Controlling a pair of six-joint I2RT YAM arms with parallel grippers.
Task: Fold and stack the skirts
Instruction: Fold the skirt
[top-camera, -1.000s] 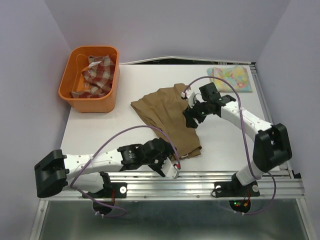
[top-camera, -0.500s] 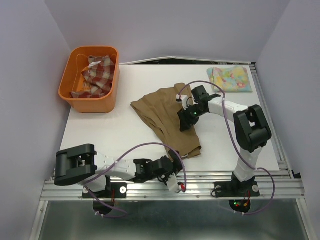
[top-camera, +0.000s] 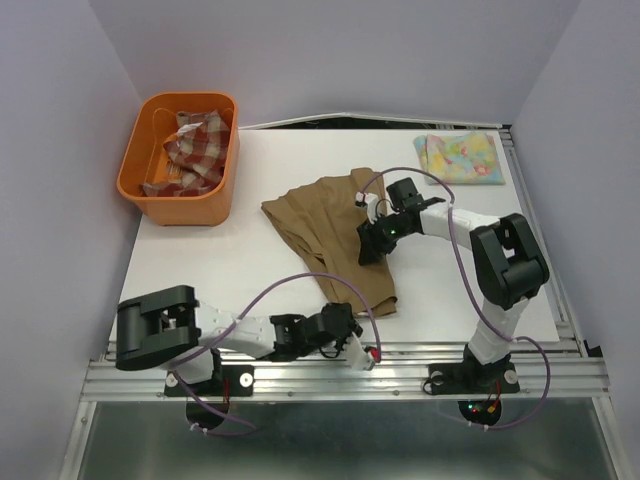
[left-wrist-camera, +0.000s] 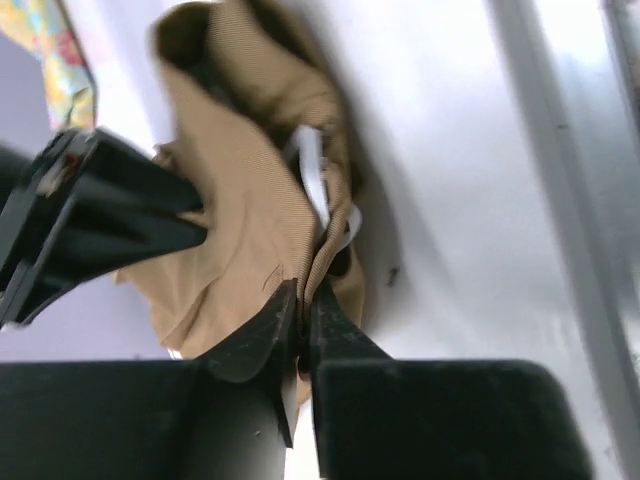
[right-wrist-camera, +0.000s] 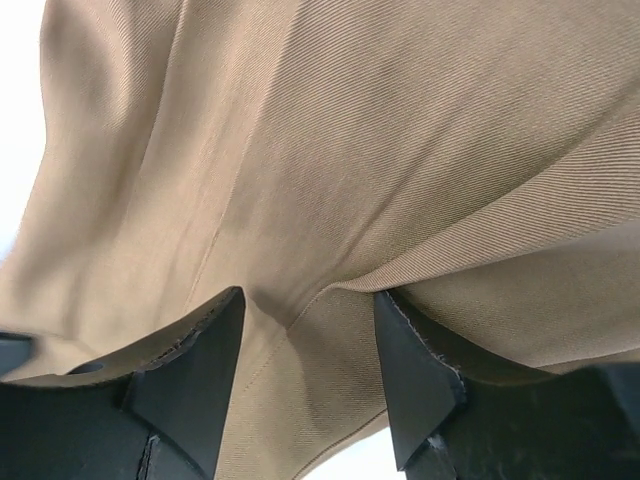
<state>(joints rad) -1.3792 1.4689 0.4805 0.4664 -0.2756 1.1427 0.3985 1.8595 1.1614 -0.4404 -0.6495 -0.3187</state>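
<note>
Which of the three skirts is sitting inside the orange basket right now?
The red-and-cream plaid skirt. The tan skirt lies spread out in the middle, and the floral skirt sits folded at the far right corner.

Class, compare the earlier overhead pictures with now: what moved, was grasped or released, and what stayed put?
The left claw, open before, has closed on the near corner of the tan skirt. The right claw slid slightly leftward on that skirt, narrowing around a fold. The plaid skirt in the basket and the floral skirt stayed put.
</note>
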